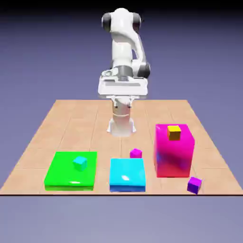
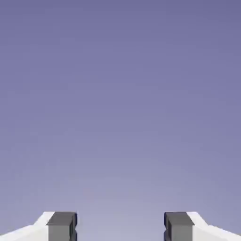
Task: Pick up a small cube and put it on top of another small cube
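The small magenta-pink cube (image 1: 136, 153) rests on the table just behind the far right corner of a cyan block. The other small cube, orange-yellow (image 1: 174, 133), sits on top of a tall magenta block (image 1: 173, 156) at the exterior view's right. My gripper (image 1: 122, 90) hangs high over the far side of the table, well away from both cubes. In the hand view the gripper (image 2: 120, 227) is open, its two grey fingertips (image 2: 61, 226) set wide apart with only the blue-violet backdrop between them.
A flat green block (image 1: 64, 174) at the front left carries a small teal cube (image 1: 80, 163). The flat cyan block (image 1: 127, 174) lies at the front middle. A small violet-purple cube (image 1: 194, 184) sits near the table's front right edge.
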`<control>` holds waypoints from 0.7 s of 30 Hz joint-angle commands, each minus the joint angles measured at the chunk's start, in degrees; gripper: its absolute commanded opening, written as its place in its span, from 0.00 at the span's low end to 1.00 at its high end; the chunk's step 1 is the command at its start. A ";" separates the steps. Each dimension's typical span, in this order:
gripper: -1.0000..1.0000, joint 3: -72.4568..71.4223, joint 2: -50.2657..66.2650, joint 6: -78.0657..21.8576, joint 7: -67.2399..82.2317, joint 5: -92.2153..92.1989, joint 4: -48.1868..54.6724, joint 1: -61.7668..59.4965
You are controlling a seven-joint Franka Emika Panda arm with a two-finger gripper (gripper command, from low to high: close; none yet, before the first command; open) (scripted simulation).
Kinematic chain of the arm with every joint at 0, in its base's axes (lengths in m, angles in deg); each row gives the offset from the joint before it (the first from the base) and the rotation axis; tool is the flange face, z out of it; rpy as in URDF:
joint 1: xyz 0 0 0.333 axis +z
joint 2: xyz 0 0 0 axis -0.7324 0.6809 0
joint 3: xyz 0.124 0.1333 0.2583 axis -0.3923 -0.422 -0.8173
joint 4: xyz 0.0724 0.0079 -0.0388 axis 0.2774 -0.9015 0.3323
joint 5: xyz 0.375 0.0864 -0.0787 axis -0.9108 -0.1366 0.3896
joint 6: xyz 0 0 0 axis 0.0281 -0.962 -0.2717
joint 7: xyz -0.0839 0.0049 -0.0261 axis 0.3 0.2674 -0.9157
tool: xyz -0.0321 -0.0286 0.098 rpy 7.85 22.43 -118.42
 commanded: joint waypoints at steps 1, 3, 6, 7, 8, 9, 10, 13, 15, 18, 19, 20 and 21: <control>0.50 0.31 2.08 -2.32 -0.97 -1.51 0.39 0.42; 0.50 0.93 6.23 -6.95 -2.91 -4.52 1.15 1.27; 0.50 1.87 12.46 -13.89 -5.82 -9.04 2.31 2.54; 0.50 2.18 14.54 -16.21 -6.79 -10.54 2.69 2.96; 0.50 2.49 16.61 -18.53 -7.77 -12.05 3.08 3.39; 0.50 2.80 18.69 -20.84 -8.74 -13.56 3.46 3.81; 0.50 3.11 20.77 -23.16 -9.71 -15.06 3.85 4.23; 0.50 4.05 27.00 -30.10 -12.62 -19.58 5.00 5.50; 0.50 4.67 31.15 -34.73 -14.56 -22.59 5.77 6.35; 0.50 5.53 36.88 -41.12 -17.24 -26.75 6.83 7.52; 0.50 5.53 36.88 -41.13 -17.24 -26.75 6.84 7.52; 0.50 4.55 38.96 -39.13 -15.91 -28.63 6.72 7.51; 0.50 3.58 41.03 -37.12 -14.57 -30.51 6.61 7.51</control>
